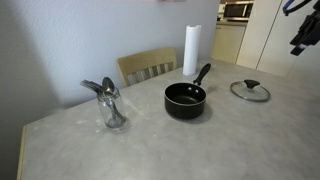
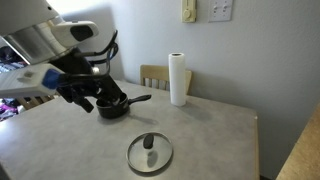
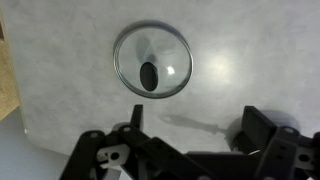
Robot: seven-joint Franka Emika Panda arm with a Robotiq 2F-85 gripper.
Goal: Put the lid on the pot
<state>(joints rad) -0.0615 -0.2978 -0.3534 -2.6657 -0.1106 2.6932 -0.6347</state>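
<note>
pot: sat uncovered near the middle of the tabletop, black, handle slanting away toward the paper towel roll.
lid: lay flat on the tabletop near the pot, not touching it; glass, dark knob on top.
gripper: hung dark at the upper corner, above the lid, partly cut off; jaws too unclear to judge.
glass of metal utensils: stood on the pot's other side, well apart.
chair: showed its wooden back behind the far edge.

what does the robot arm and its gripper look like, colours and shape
The arm has rounded white-grey shells, with a blue patch near the wrist. The gripper is matte black and blocky, with two angular black jaws and pale metal bits inside its linkage. A bluish cable loops above it in an exterior view.
</note>
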